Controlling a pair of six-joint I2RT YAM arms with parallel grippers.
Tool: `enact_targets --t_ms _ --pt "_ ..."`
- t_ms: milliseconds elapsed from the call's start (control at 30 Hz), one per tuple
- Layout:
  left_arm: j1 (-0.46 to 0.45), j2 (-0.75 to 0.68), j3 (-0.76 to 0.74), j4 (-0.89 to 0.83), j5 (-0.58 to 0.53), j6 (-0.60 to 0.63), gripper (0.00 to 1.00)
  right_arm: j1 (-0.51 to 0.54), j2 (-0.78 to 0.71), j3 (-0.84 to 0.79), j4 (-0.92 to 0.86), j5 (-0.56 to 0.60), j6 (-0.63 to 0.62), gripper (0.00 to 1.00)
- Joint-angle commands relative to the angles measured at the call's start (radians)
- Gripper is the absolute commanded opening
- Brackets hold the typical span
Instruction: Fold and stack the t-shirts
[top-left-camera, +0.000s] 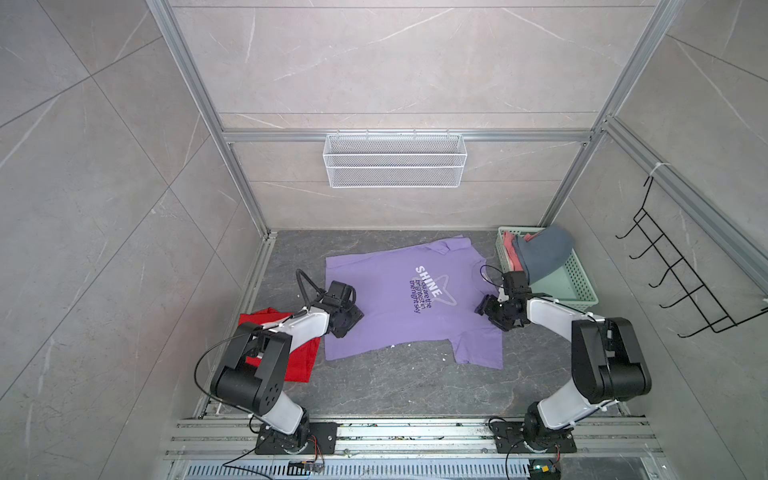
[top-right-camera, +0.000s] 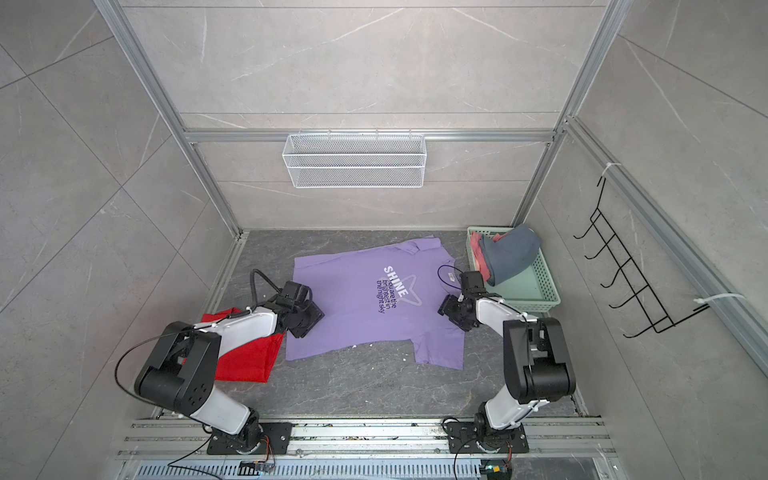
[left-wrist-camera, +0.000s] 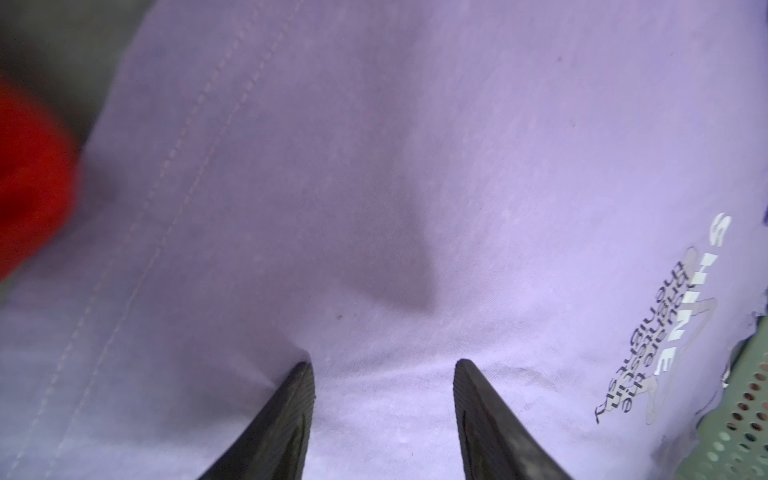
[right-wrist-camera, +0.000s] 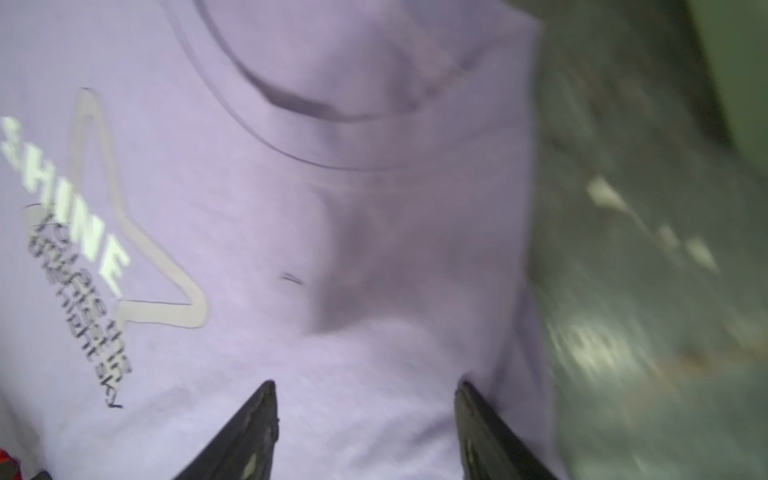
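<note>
Lilac shirt (top-left-camera: 386, 307) flat, unfolded, frame centre. Red shirt (top-left-camera: 299, 361) looks folded, lower left. Blue shirt (top-left-camera: 544, 253), pink shirt (top-left-camera: 509, 249) wait in basket (top-left-camera: 582, 286), right. Left gripper (left-wrist-camera: 382, 362), right gripper (right-wrist-camera: 365, 382): jaws apart over lilac, nothing held.

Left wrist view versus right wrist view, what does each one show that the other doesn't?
Only the left wrist view shows the stitched hem of the purple t-shirt. Only the right wrist view shows its neckline. Both show the SHINE print and their own arm's open pincer: left pincer, right pincer.
</note>
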Motion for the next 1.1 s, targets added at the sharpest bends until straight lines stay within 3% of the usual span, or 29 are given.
enact_targets --t_ms 0,200,400,733,1067 --pt "-0.008 -0.070 -0.043 -0.159 -0.026 -0.059 0.58 0.003 -0.077 -0.036 -0.170 0.020 0.033 0.69" --pt "-0.011 -0.141 0.019 -0.238 -0.033 -0.015 0.57 0.002 -0.129 0.041 -0.291 -0.009 0.012 0.69" --pt "-0.001 -0.105 0.240 -0.303 -0.103 0.140 0.57 0.002 -0.118 0.198 -0.194 -0.027 0.012 0.69" --pt "0.134 0.250 0.645 -0.370 -0.101 0.285 0.52 0.001 0.171 0.569 -0.038 -0.013 0.111 0.68" --pt "0.224 0.559 0.950 -0.424 -0.071 0.295 0.48 0.004 0.364 0.676 0.092 -0.013 0.214 0.68"
